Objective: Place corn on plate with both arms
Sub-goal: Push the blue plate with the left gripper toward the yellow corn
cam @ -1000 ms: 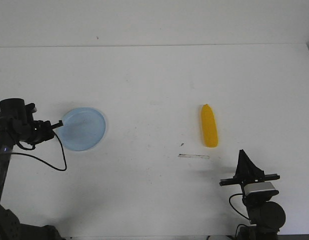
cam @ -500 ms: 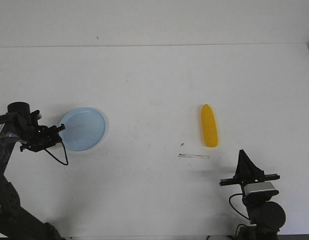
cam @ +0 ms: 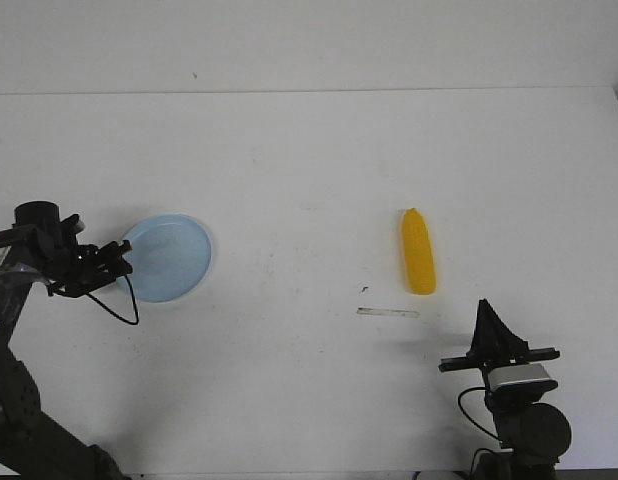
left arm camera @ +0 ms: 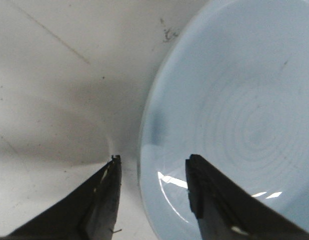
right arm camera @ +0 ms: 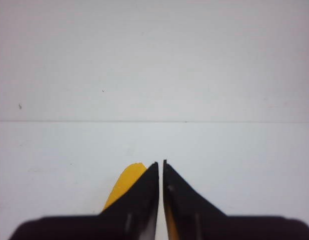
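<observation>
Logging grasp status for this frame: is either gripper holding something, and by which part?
Nothing is held. The left gripper is open astride the plate rim; the right gripper is shut, empty.

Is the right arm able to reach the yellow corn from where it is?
Probably yes. The right gripper is shut, just short of the corn, and only bare table lies between them; it must open first.

Your black two-finger left gripper [left arm camera: 152, 172] has its jaws parted, one finger either side of a rim. Your black right gripper [right arm camera: 160, 167] has its fingertips nearly together.
</observation>
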